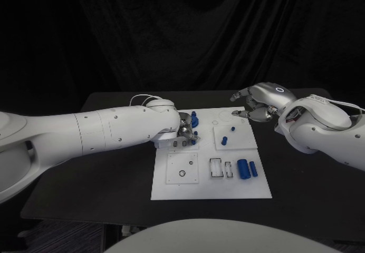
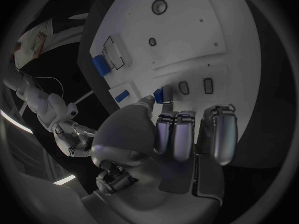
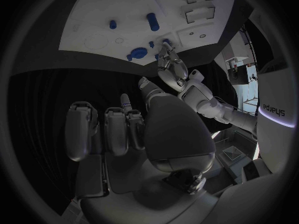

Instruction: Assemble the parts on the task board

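Flat white rectangular task board (image 1: 228, 192) lies mid black bench (image 1: 114, 179); assembly looks partly done, by my read. Near the board's far-left corner a small blue plastic peg (image 1: 194, 118) stands upright, and the silver left hand (image 1: 182, 136) sits right at it over the board's left-middle plate, thumb and a fingertip (image 2: 147, 102) pinching a small blue block (image 2: 163, 94) at the slots there, so likely mid-insertion; other fingers curl beside it. Two rectangular slots just beside that block look open in the left wrist view. A short blue pin (image 1: 224, 140) stands in the board's centre plate, and a smaller blue stud (image 1: 232, 127) sits just beyond it. Toward the board's right-near area two blue cylinders (image 1: 246, 168) lie loose beside white framed slots (image 1: 221, 167), probably yet to place. The near-left plate with round holes (image 1: 182, 172) appears unfilled. Silver right hand (image 1: 257, 105) hovers beyond the board's far-right corner, fingers curled in, nothing visible inside them. Hard to tell: whether the pinched block is seated or above its slot; the left hand hides the plate under it, and how deep the pegs sit.
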